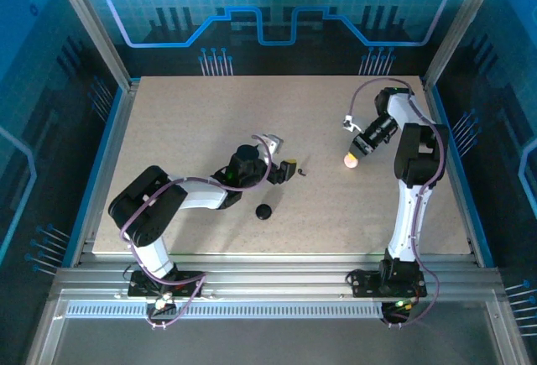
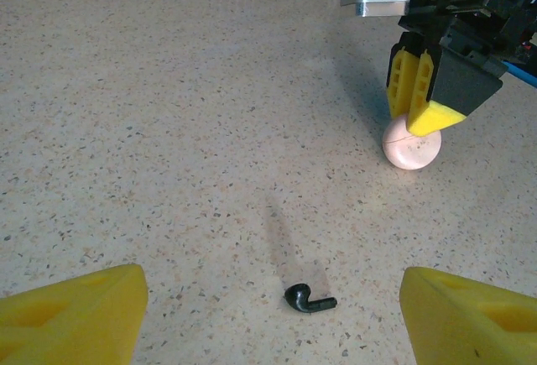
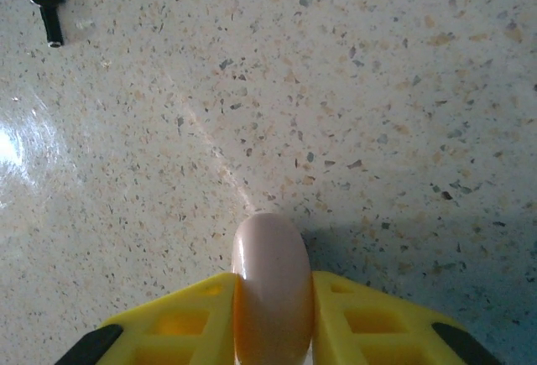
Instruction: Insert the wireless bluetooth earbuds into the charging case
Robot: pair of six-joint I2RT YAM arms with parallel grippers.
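Right end effector [image 2: 417, 88] clamped on charging case body [image 3: 270, 256]: a smooth, glossy pale-pink puck, on edge between ribbed yellow fingers, right of centre on the speckled stone-look surface [image 2: 168, 113]. Matte black disc cap [image 1: 264, 211] lies well apart. Curved black earbud [image 2: 309, 299] lies before the left end effector [image 1: 289, 169], which is spread wide and empty.

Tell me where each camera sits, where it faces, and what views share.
Top external: above and behind, looking down on the table; left gripper, right gripper show.
Left wrist: low, facing the right gripper; its yellow fingertips at bottom corners.
Right wrist: looking down; its fingers clamp the pink case body.
Shared: both wrist views hold that body and the black earbud.
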